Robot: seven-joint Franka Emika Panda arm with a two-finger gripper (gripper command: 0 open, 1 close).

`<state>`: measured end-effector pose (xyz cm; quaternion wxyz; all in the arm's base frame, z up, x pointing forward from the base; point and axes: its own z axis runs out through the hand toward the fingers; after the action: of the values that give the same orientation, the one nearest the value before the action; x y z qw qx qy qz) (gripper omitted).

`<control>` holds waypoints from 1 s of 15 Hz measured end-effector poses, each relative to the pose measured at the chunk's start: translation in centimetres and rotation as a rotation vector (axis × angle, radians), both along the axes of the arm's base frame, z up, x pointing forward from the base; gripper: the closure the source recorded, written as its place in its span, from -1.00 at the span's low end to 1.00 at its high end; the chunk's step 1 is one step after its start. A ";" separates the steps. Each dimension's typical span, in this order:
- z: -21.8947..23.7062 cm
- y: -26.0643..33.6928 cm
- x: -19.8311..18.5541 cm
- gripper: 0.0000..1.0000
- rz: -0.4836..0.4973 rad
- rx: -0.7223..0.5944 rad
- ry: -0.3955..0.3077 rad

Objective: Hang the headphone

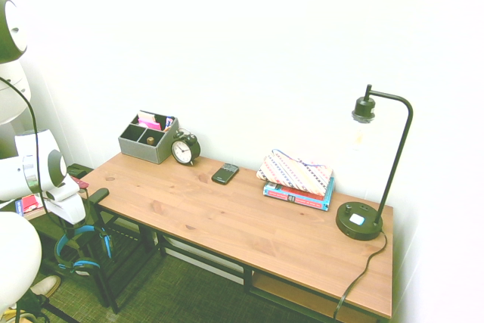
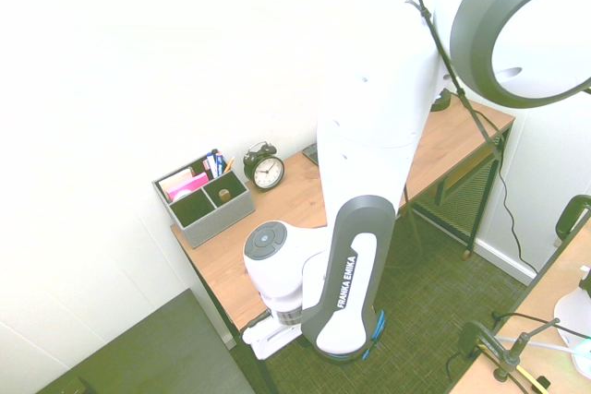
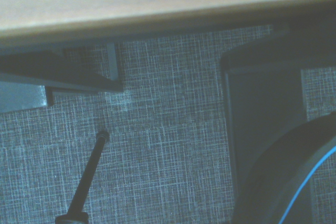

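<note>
- The blue and black over-ear headphone [image 1: 82,248] hangs low off the left end of the long wooden desk [image 1: 249,225], below the level of the desktop and close to the desk's dark metal frame
- Its headband arches upward, and the ear cups sit at the bottom of the loop, so its long axis runs roughly vertical
- The white Franka arm's fingers [image 1: 76,221] sit right above the top of the headband, at the desk's left end; the headphone lies straight down from them
- A short dark peg [image 1: 98,195] juts out beside the desk's left front corner, just above and to the desk side of the headband; I judge this to be the hanging place, so the move turns on whether the headband's arch sits over it
- In the wrist view a dark curved band with a blue line [image 3: 294,182] shows against grey woven carpet [image 3: 168,145], under the wooden desk edge [image 3: 157,3]
- I cannot tell whether the fingers are spread or shut, or whether the headband is between them: the wrist body hides them in both exterior views, and whether they touch the band is equally unclear
</note>
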<state>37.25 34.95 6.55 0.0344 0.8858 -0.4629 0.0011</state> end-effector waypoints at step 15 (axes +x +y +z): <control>14.0 -1.4 0.4 -1.00 0.227 -0.026 -0.011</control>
<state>37.65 33.51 20.54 0.0432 0.9319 -0.3599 0.0159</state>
